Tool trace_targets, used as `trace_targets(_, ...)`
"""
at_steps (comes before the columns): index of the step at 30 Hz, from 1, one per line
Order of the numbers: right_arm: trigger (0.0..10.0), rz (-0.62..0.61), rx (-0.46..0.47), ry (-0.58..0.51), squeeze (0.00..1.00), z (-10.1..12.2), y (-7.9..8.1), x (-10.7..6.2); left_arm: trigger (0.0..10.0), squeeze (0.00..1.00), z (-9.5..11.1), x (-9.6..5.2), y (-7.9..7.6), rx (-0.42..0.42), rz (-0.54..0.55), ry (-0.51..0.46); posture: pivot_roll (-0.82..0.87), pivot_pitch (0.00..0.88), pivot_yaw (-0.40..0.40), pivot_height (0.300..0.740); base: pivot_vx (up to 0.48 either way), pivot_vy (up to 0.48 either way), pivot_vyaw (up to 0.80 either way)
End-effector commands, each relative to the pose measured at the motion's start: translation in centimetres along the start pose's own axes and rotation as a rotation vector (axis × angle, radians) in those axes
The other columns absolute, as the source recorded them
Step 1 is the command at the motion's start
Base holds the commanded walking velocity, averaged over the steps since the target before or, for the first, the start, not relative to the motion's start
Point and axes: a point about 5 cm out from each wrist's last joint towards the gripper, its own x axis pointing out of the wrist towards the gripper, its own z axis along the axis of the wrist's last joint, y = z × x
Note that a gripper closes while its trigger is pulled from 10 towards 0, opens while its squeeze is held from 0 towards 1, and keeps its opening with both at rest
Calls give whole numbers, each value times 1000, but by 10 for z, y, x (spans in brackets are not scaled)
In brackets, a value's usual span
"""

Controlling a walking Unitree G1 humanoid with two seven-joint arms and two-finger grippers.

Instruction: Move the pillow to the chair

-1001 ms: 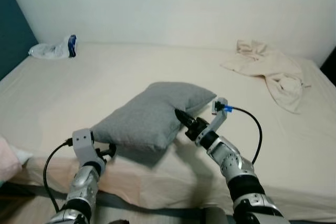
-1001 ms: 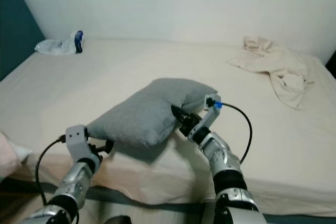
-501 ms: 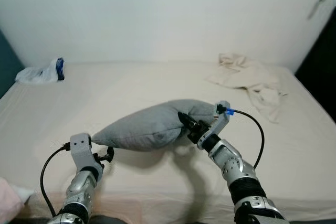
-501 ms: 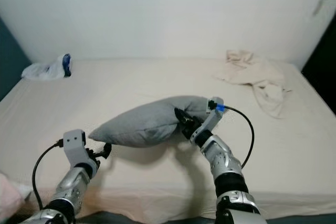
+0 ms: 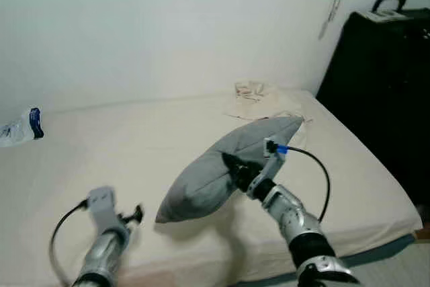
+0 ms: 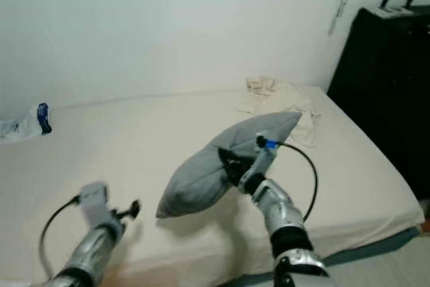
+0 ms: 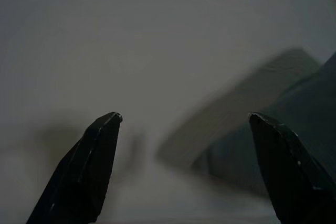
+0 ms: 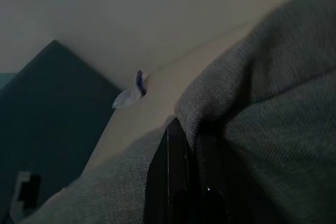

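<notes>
A grey pillow (image 5: pixel 222 166) hangs tilted above the beige bed (image 5: pixel 101 146), its upper corner toward the far right. My right gripper (image 5: pixel 232 166) is shut on the pillow's edge, and the right wrist view shows grey fabric (image 8: pixel 273 108) pinched between the black fingers (image 8: pixel 176 182). My left gripper (image 5: pixel 134 214) is low at the front left, apart from the pillow, with its fingers (image 7: pixel 89 166) spread open over bare sheet. In the left wrist view the pillow (image 7: pixel 278 129) lies off to one side.
A crumpled cream cloth (image 5: pixel 265 99) lies at the bed's far right corner. A plastic bag with a blue item (image 5: pixel 20 129) sits at the far left. A tall black piece of furniture (image 5: pixel 383 85) stands right of the bed, and a white wall lies behind.
The camera has swung to the right. My left gripper has let go of the pillow, and the right gripper has lifted it clear of the bed, tilted.
</notes>
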Motion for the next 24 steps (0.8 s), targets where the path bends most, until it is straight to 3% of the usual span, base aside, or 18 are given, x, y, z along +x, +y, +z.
trace_targets(1,10000,24,-47,-55,0,12,4,4,10000,0,-7,-3,0,17,-1,19,-18,0,-16,740,0,0,0)
trace_targets(19,10000,56,-110,-48,0,6,6,2,10000,0,-19,-5,-16,90,-63,49,-16,0,-14,740,0,0,763)
trace_targets(24,10000,61,-170,50,0,-17,9,2,10000,0,-33,-11,-15,146,-64,116,-19,0,-14,740,0,0,744)
